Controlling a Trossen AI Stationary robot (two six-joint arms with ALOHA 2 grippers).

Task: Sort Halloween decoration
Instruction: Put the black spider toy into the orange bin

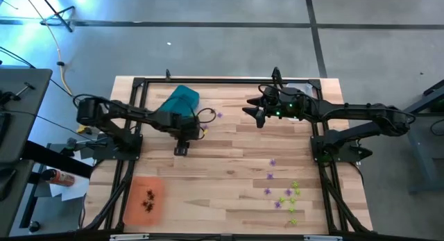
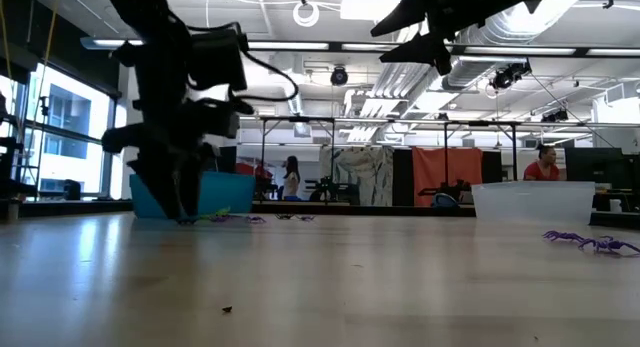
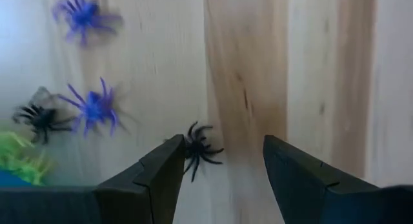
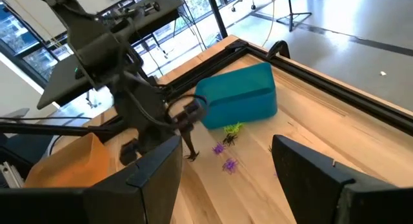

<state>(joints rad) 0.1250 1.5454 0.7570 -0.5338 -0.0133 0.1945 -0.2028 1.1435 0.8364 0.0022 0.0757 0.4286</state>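
The left pincer [image 3: 219, 179] hangs low over the pale wooden desk [image 1: 229, 199], its two dark fingers spread wide and holding nothing. A tiny black spiky plastic spider [image 3: 199, 150] lies on the desk just ahead of the fingertips, hard against the inner edge of one finger rather than centred in the gap. Beyond that finger lie two purple plastic spiders [image 3: 95, 109], another black one [image 3: 40, 118] and a scrap of lime green plastic [image 3: 22, 158]. The teal rectangular plastic tray [image 1: 182, 101] sits just behind this pincer; the orange tray [image 1: 144, 199], with dark spiders in it, is well off towards the desk's near edge.

The risks, as I judge them: if the pincer descends as it stands, that finger could land on the spider's legs and flick it aside, or closing could pinch only a leg so the spider drops in transit. The spider is flat and light, so the fingertips may scrape the wood and shut above it. A sideways correction could sweep the neighbouring purple spiders along.

The right pincer [image 1: 251, 112] waits raised in the air, fingers wide apart and empty, well away from the loose purple and green trinkets [image 1: 284, 192] scattered on the desk below it; the clear tray [image 1: 305, 88] sits behind it. It poses little hazard while parked there.
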